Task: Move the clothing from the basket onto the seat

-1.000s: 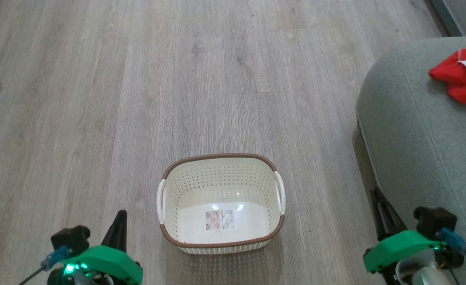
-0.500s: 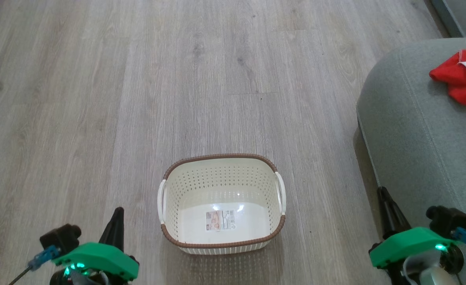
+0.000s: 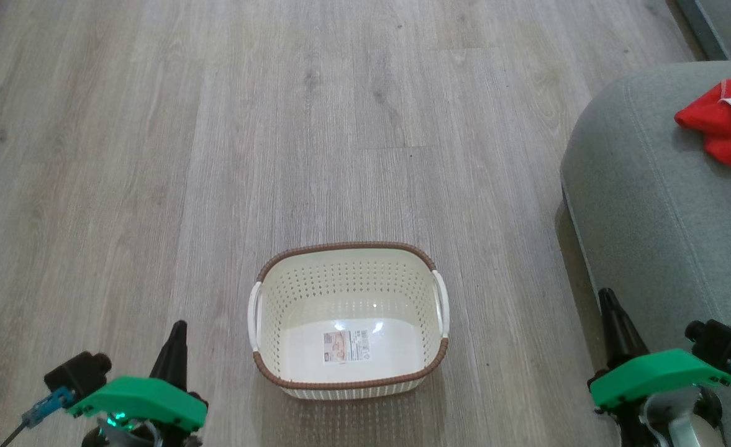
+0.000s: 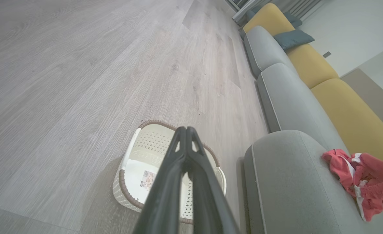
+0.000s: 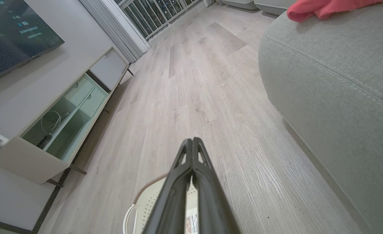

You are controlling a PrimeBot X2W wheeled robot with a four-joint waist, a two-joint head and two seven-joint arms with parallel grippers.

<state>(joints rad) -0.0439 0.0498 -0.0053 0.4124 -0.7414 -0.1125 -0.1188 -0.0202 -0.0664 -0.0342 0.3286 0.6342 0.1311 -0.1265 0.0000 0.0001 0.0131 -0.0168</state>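
Basket on plank floor; seat beside

Counted: one basket, one heap of red clothing, three grey seats in a row, at least two blue-grey pillows, one television, one cabinet, two grippers, left gripper and right gripper.

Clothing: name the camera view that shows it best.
Left wrist view: the red clothing shows almost whole, lying on the grey seat. The head view crops it at the right edge; the right wrist view catches a strip at its top edge.
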